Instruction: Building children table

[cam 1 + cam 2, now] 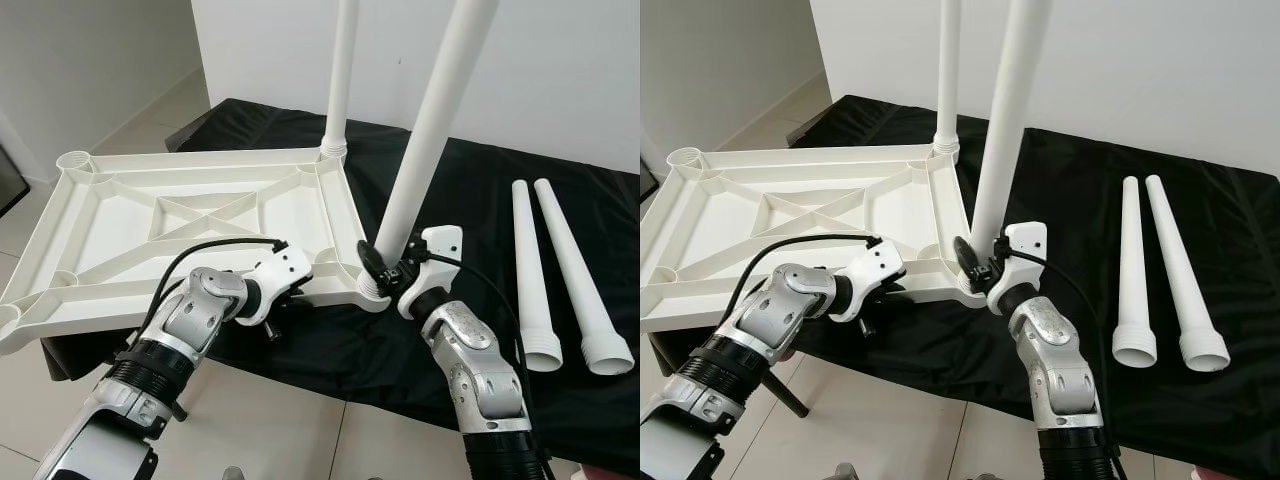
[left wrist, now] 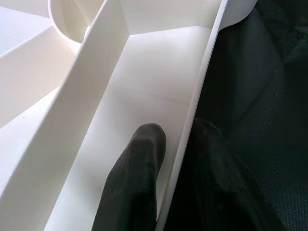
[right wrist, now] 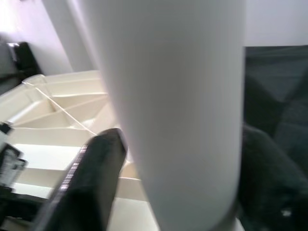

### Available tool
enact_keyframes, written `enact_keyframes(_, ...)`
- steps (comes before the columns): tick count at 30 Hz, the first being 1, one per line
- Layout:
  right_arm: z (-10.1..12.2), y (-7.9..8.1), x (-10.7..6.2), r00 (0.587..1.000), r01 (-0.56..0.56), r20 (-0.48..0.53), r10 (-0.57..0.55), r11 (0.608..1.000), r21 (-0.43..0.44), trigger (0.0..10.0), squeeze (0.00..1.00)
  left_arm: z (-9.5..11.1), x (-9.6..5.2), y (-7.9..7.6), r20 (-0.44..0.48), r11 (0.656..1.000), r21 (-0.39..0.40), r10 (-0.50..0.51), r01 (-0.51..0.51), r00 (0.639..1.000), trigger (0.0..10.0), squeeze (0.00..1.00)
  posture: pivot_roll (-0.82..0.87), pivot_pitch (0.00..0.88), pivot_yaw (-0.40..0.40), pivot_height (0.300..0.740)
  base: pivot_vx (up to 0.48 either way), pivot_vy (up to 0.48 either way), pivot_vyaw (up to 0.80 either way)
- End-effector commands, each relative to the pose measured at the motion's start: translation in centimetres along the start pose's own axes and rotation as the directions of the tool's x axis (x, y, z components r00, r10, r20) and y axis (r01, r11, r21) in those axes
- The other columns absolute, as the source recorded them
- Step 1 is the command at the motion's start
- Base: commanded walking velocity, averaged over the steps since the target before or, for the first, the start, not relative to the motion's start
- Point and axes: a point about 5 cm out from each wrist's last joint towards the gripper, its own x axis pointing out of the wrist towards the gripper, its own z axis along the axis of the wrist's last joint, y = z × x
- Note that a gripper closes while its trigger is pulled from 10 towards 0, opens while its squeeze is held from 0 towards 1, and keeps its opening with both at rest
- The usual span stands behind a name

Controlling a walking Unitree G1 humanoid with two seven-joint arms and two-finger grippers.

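The white ribbed tabletop (image 1: 180, 230) lies upside down on a black cloth. One white leg (image 1: 342, 70) stands upright in its far right corner socket. A second leg (image 1: 430, 130) leans in the near right corner socket, and my right gripper (image 1: 383, 268) is shut on its base; in the right wrist view the leg (image 3: 178, 110) sits between the black fingers (image 3: 86, 183). My left gripper (image 1: 285, 300) is shut on the tabletop's near rim (image 2: 192, 115), with one finger (image 2: 137, 183) inside the rim and the other outside.
Two loose white legs (image 1: 530, 270) (image 1: 580, 280) lie side by side on the black cloth (image 1: 480, 200) to the right. A white wall stands behind. Light tiled floor (image 1: 270, 420) shows below the near edge and at the far left.
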Motion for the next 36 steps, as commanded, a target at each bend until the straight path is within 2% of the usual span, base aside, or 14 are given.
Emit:
enact_keyframes(1, 1.4, 2.1, 0.8, 0.988, -0.141, 0.066, 0.141, 0.990, 0.002, 10.0, 1.00, -0.2, 0.5, -0.1, -0.024, 0.999, -0.002, 0.036, -0.036, 0.999, 10.0, 0.00, -0.07, 0.009, -0.018, 0.740, 0.000, 0.000, 0.00)
enact_keyframes(2, 1.3, 1.6, 0.9, 0.986, -0.151, 0.064, 0.151, 0.988, -0.005, 10.0, 1.00, -0.2, 0.5, -0.1, -0.022, 0.999, -0.002, 0.035, -0.035, 0.999, 10.0, 0.00, -0.07, 0.005, -0.019, 0.740, 0.000, 0.000, 0.00)
enact_keyframes(8, 1.5, 0.8, 1.3, 0.979, -0.193, 0.065, 0.193, 0.981, -0.007, 10.0, 1.00, 0.0, 0.5, 0.0, -0.019, 0.999, -0.001, 0.036, -0.036, 0.999, 10.0, 0.00, -0.06, 0.002, -0.019, 0.740, 0.000, 0.000, 0.00)
enact_keyframes(13, 1.5, -1.5, 1.9, 0.963, -0.262, 0.059, 0.264, 0.964, -0.044, 10.0, 1.00, 0.0, 0.4, 0.1, -0.019, 0.999, 0.001, 0.040, -0.040, 0.999, 10.0, 0.00, -0.06, 0.000, -0.017, 0.740, 0.000, 0.000, 0.00)
enact_keyframes(14, 1.3, -2.2, 2.1, 0.956, -0.290, 0.040, 0.292, 0.956, -0.055, 10.0, 1.00, 0.0, 0.4, 0.1, -0.019, 0.999, 0.002, 0.041, -0.041, 0.999, 10.0, 0.00, -0.06, 0.000, -0.017, 0.740, 0.000, 0.000, 0.00)
enact_keyframes(20, 0.6, -3.7, 2.6, 0.935, -0.354, -0.014, 0.353, 0.933, -0.063, 10.0, 1.00, 0.1, 0.4, 0.2, -0.018, 0.999, 0.005, 0.044, -0.044, 0.999, 10.0, 0.00, -0.06, 0.000, -0.015, 0.740, 0.000, 0.000, 0.00)
enact_keyframes(22, 0.1, -4.8, 3.0, 0.915, -0.403, -0.050, 0.401, 0.914, -0.049, 10.0, 1.00, 0.1, 0.3, 0.3, -0.018, 0.999, 0.006, 0.046, -0.046, 0.999, 10.0, 0.00, -0.05, 0.000, -0.015, 0.740, 0.000, 0.000, 0.00)
enact_keyframes(30, 0.0, -5.7, 3.7, 0.874, -0.484, -0.085, 0.478, 0.872, -0.074, 10.0, 1.00, 0.0, 0.2, 0.3, -0.020, 0.999, 0.004, 0.048, -0.048, 0.999, 10.0, 0.00, -0.05, 0.000, -0.012, 0.740, 0.000, 0.000, 0.00)
enact_keyframes(31, 0.0, -5.9, 3.8, 0.865, -0.501, -0.089, 0.494, 0.863, -0.073, 10.0, 0.04, 0.0, 0.2, 0.4, -0.020, 0.999, 0.004, 0.048, -0.048, 0.999, 10.0, 0.00, -0.05, 0.000, -0.010, 0.740, 0.000, 0.000, 0.00)
enact_keyframes(33, 0.0, -6.0, 3.8, 0.859, -0.510, -0.092, 0.503, 0.857, -0.076, 10.0, 0.00, 0.0, 0.2, 0.4, -0.021, 0.999, 0.004, 0.048, -0.048, 0.999, 10.0, 0.00, -0.05, 0.000, -0.010, 0.740, 0.000, 0.000, 0.00)
enact_keyframes(35, -0.1, -6.5, 3.9, 0.830, -0.555, -0.118, 0.545, 0.829, -0.075, 10.0, 0.00, 0.1, 0.2, 0.5, -0.022, 0.999, 0.006, 0.049, -0.048, 0.999, 10.0, 0.00, -0.05, 0.000, -0.008, 0.740, 0.000, 0.000, 0.00)
enact_keyframes(36, -0.1, -6.5, 3.9, 0.830, -0.555, -0.118, 0.545, 0.829, -0.075, 10.0, 0.00, 0.1, 0.2, 0.5, -0.022, 0.999, 0.006, 0.049, -0.048, 0.999, 10.0, 0.00, -0.05, 0.000, -0.008, 0.740, 0.000, 0.000, 0.00)
